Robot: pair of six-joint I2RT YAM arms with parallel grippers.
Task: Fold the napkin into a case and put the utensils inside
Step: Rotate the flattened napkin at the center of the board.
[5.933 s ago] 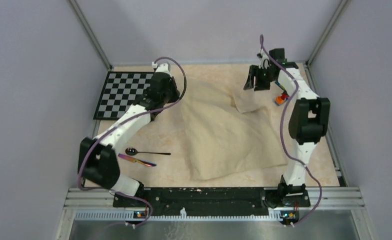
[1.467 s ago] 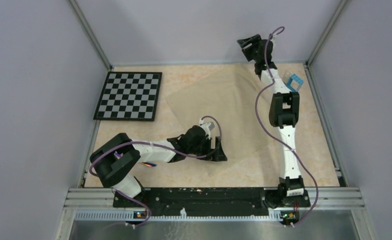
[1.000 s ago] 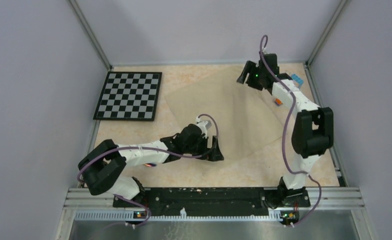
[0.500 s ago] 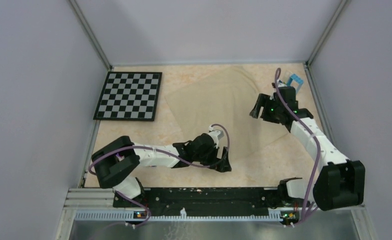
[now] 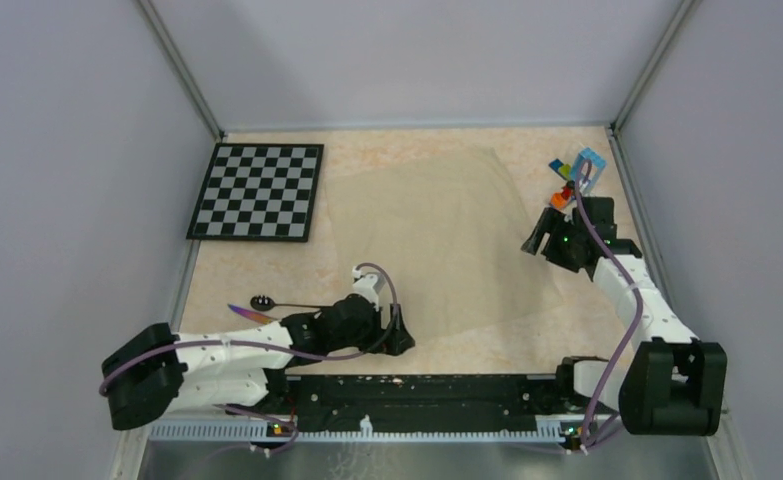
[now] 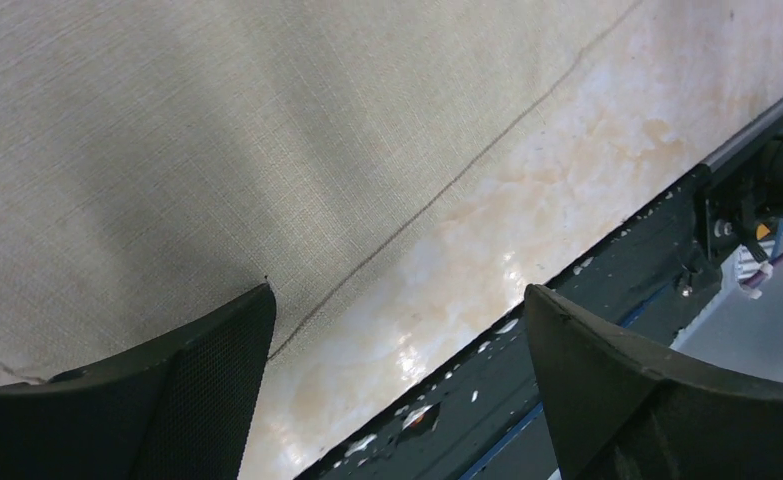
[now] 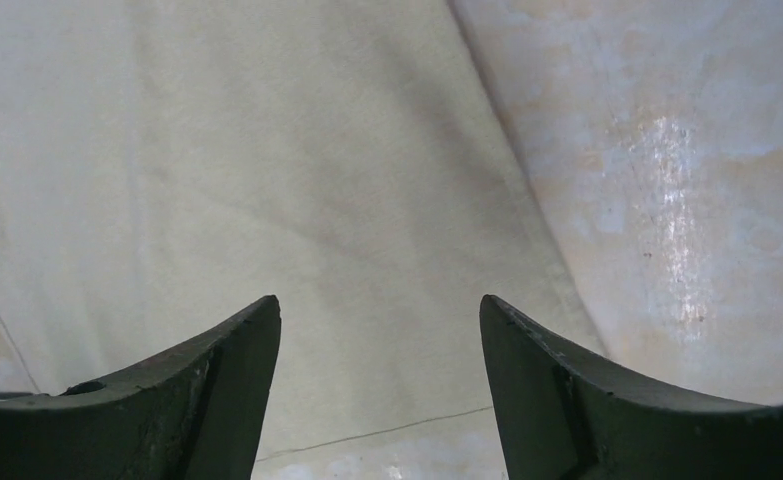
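Note:
The cream-beige napkin point(image 5: 437, 240) lies spread flat as one sheet in the middle of the table; no case is in view. Two utensils rest to its left: a spoon with a black bowl point(image 5: 262, 301) and a rainbow-tinted piece point(image 5: 249, 314). My left gripper point(image 5: 403, 344) hovers open by the napkin's near edge, which crosses the left wrist view point(image 6: 167, 150) with nothing between the jaws point(image 6: 397, 300). My right gripper point(image 5: 536, 242) stands open over the napkin's right edge. In the right wrist view, cloth point(image 7: 267, 150) fills the gap between the empty jaws point(image 7: 379, 305).
A black-and-white chequered board point(image 5: 257, 190) lies at the back left. Small coloured toy bricks point(image 5: 573, 172) sit at the back right, just behind my right wrist. The black front rail point(image 6: 607, 330) runs close under my left gripper. Bare marbled table point(image 7: 667, 150) borders the napkin.
Both arms have drawn back toward the near side, the left one down and left, uncovering the utensils. The right gripper left the far corner and came down the right edge. The napkin now lies flat.

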